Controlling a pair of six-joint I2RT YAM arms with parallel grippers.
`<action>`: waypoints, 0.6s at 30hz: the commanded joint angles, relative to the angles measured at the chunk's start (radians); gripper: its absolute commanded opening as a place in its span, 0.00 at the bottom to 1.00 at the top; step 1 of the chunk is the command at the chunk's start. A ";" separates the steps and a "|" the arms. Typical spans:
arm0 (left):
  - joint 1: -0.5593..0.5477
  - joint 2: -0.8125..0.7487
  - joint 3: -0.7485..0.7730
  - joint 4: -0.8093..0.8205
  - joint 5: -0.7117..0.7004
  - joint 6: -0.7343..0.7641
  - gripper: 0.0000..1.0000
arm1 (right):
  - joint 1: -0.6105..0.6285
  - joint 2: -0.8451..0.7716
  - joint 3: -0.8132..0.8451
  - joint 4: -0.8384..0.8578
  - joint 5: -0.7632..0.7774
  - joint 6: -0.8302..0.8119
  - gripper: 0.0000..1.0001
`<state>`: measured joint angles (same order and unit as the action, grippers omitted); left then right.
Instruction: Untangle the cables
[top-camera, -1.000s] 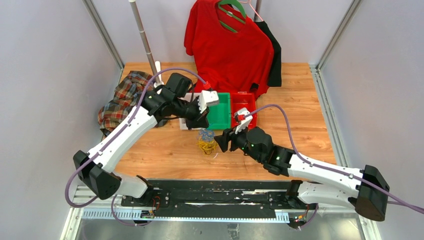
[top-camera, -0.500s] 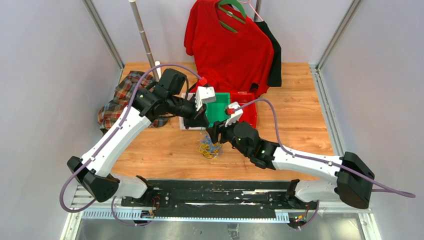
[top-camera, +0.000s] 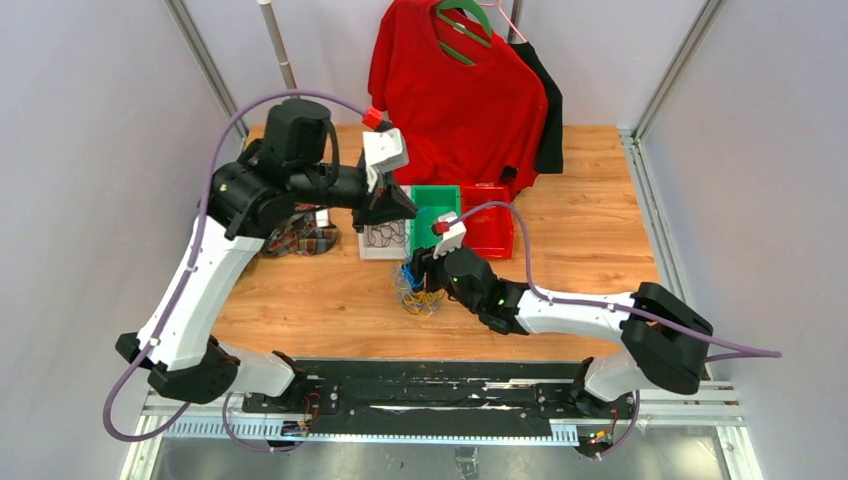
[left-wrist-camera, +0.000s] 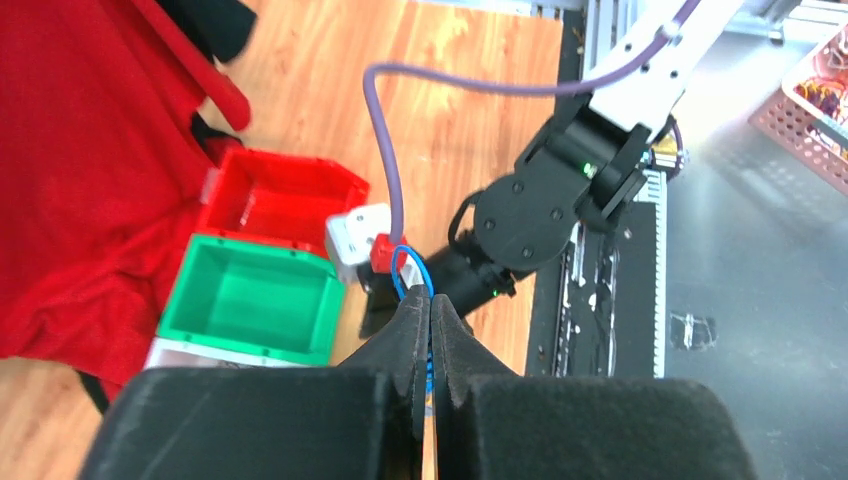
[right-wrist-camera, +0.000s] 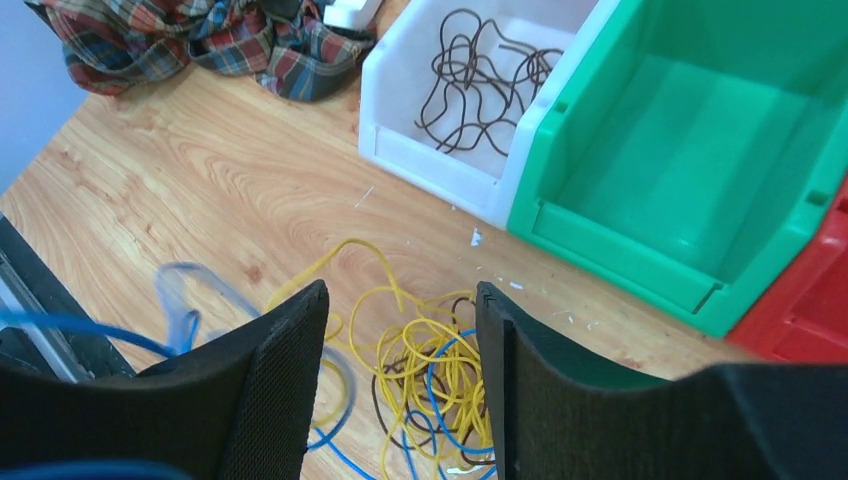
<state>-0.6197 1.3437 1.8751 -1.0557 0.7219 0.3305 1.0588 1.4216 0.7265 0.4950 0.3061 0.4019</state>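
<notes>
The cables (top-camera: 418, 297) lie in a tangle of yellow, blue and dark strands on the wooden table, in front of the bins. My left gripper (top-camera: 392, 212) is raised above the bins and shut on a blue cable (left-wrist-camera: 405, 270), which loops out past its fingertips (left-wrist-camera: 430, 300). My right gripper (top-camera: 412, 272) hangs low over the tangle (right-wrist-camera: 450, 370), open, one finger on each side of the yellow loops and nothing pinched between them. A blurred blue strand (right-wrist-camera: 185, 300) runs off to the left in the right wrist view.
Three bins stand in a row behind the tangle: a white bin (right-wrist-camera: 430, 150) holding dark cables (right-wrist-camera: 480, 80), an empty green bin (right-wrist-camera: 620, 250) and a red bin (top-camera: 487, 189). A plaid shirt (top-camera: 300, 238) lies at the left, and a red T-shirt (top-camera: 455, 90) hangs at the back.
My left arm has lifted up and back, drawing the blue cable with it. My right gripper has slid left over the tangle, and its jaws have narrowed slightly.
</notes>
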 joint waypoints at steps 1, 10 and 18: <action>-0.009 0.007 0.124 -0.013 -0.002 -0.039 0.00 | -0.017 0.038 -0.026 0.059 -0.037 0.046 0.56; -0.009 0.065 0.435 -0.011 -0.091 -0.055 0.00 | -0.017 0.035 -0.142 0.095 -0.023 0.084 0.54; -0.009 0.105 0.546 -0.010 -0.145 -0.042 0.00 | -0.017 -0.056 -0.260 0.097 0.015 0.108 0.52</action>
<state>-0.6197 1.4307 2.4203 -1.0664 0.6144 0.2951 1.0527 1.4338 0.4988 0.5617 0.2779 0.4820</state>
